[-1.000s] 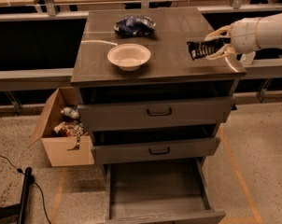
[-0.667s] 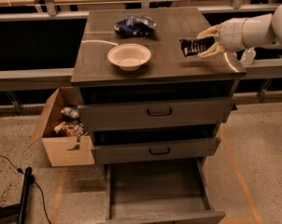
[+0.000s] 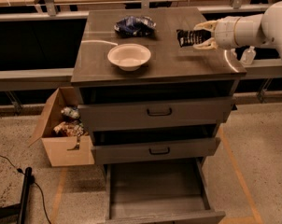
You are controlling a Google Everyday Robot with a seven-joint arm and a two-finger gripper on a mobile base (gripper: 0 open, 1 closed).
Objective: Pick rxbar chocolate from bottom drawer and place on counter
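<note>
The rxbar chocolate, a small black wrapper with pale lettering, hangs over the right part of the counter. My gripper comes in from the right on a white arm and is opening at the bar's right end, letting it go roughly level just above the wood-grain top. The bottom drawer stands pulled out below, its grey floor bare.
A white bowl sits at the counter's middle left, and a blue-and-white snack bag lies behind it. Two upper drawers are slightly open. A cardboard box with items stands on the floor to the left.
The arm has carried the bar leftward and slightly further back over the counter, and the bar is more level now. The drawers, bowl and bag are unchanged.
</note>
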